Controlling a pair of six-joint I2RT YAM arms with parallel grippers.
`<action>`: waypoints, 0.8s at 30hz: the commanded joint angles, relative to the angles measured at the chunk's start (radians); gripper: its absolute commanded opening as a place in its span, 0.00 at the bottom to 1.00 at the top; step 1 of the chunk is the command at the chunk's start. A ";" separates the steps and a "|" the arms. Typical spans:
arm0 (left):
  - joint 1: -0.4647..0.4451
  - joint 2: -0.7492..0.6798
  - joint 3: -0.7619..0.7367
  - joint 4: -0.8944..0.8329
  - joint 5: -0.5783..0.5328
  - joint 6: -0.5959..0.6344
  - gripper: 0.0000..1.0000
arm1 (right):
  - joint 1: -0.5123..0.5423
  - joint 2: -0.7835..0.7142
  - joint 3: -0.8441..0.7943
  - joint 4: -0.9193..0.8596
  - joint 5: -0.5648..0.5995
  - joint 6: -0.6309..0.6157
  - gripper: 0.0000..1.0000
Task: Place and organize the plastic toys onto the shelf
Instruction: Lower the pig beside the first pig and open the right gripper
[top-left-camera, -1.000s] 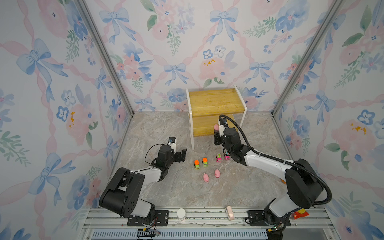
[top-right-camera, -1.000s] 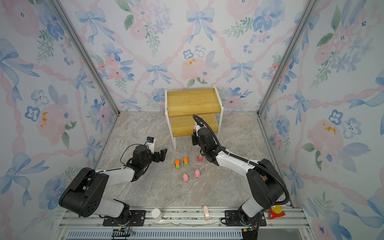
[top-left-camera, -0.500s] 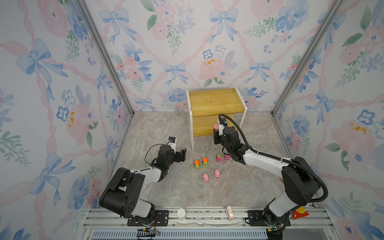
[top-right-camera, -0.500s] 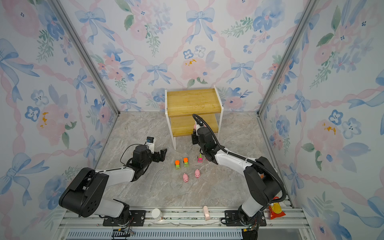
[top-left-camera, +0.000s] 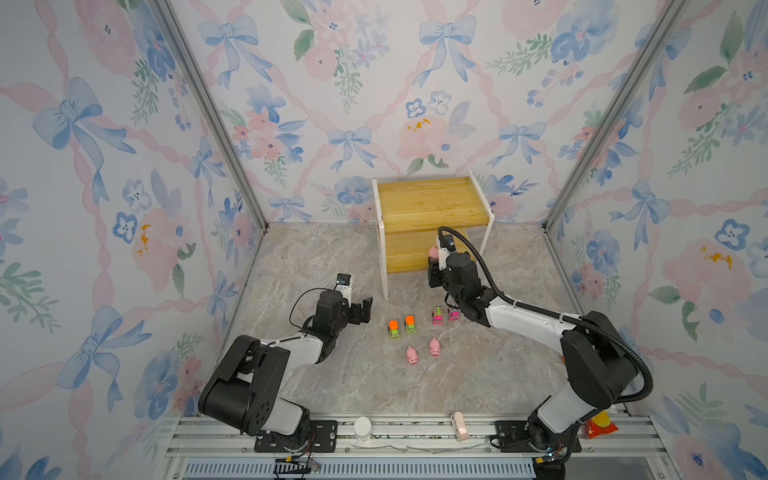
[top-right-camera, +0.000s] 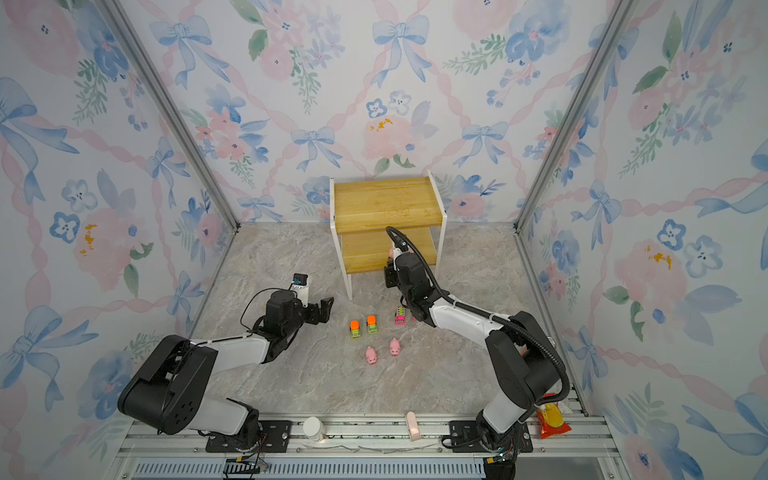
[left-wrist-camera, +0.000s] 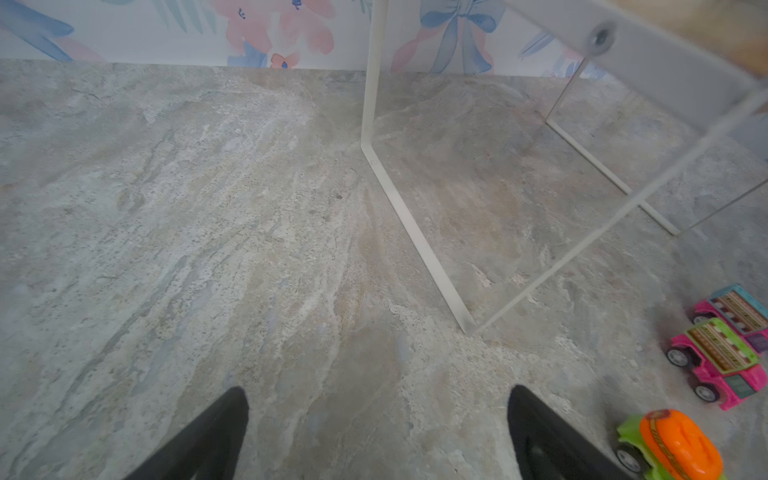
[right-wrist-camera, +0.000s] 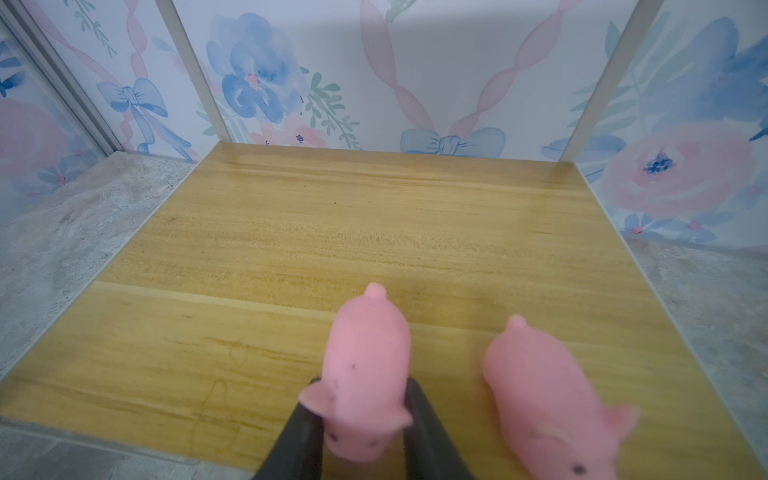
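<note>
We found the right hand (right-wrist-camera: 361, 388) pinching a pig (right-wrist-camera: 368, 345) by its flanks over the shelf (right-wrist-camera: 332, 232); judged light, soft.

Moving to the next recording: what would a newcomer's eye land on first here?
The right gripper is shut on a pink pig at the front of the lower board of the shelf, beside a second pig lying there. On the stone floor before the shelf wait two green trucks, two pink buses and two more pigs, the open left gripper hovering nearby.
</note>
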 joint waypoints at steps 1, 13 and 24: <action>-0.004 -0.023 -0.008 0.000 -0.011 0.025 0.98 | -0.011 0.037 0.031 0.028 -0.008 0.014 0.33; -0.005 -0.024 -0.008 0.000 -0.011 0.024 0.98 | -0.011 0.061 0.034 0.029 -0.013 0.017 0.37; -0.004 -0.018 -0.005 0.000 -0.007 0.025 0.98 | -0.011 0.028 0.015 0.014 0.001 0.008 0.47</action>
